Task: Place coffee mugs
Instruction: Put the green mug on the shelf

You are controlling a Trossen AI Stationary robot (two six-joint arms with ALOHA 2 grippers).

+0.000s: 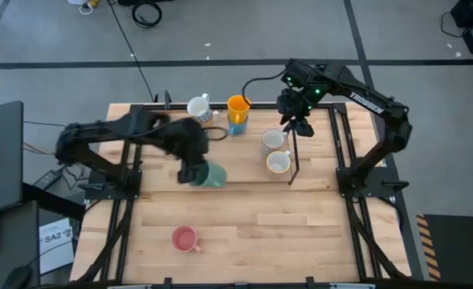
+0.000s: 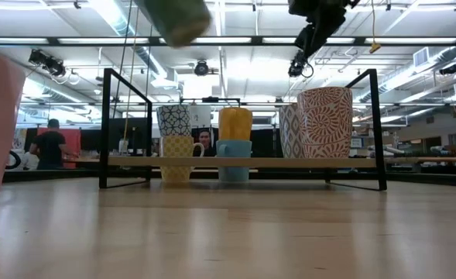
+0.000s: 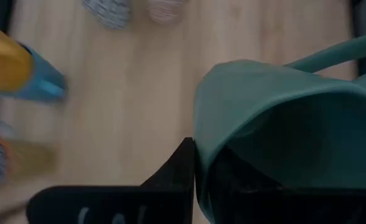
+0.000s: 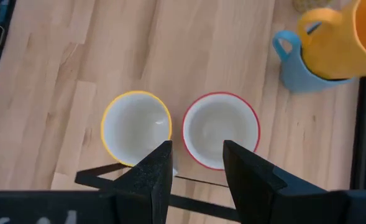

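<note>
A green mug [image 1: 214, 176] hangs high over the table's middle, held by my left gripper [image 1: 193, 172]; the low view shows it tilted at the top edge [image 2: 175, 19]. Far back, an orange mug [image 1: 238, 105] sits stacked in a blue mug [image 4: 297, 65]. A patterned white mug [image 1: 198, 108] stands to their left. A yellow-rimmed white mug [image 4: 136, 127] and a red-rimmed white mug [image 4: 220, 130] stand side by side to their right. My right gripper [image 4: 198, 158] hovers open above these two, touching nothing. A pink mug [image 1: 185, 238] stands near the front edge. My left gripper holds the green mug by its wall at the rim [image 3: 201, 140], on the side away from the handle [image 3: 332, 53]. One finger [image 3: 173, 177] lies outside the wall, the other reaches inside the mug. The mug is lifted clear of the table and tilted.
A black metal frame [image 2: 104, 128] with a low wooden shelf [image 2: 289, 162] spans the table's far part and carries the two rimmed mugs. Bare wood lies between the frame and the pink mug. People and lab gear show in the room behind.
</note>
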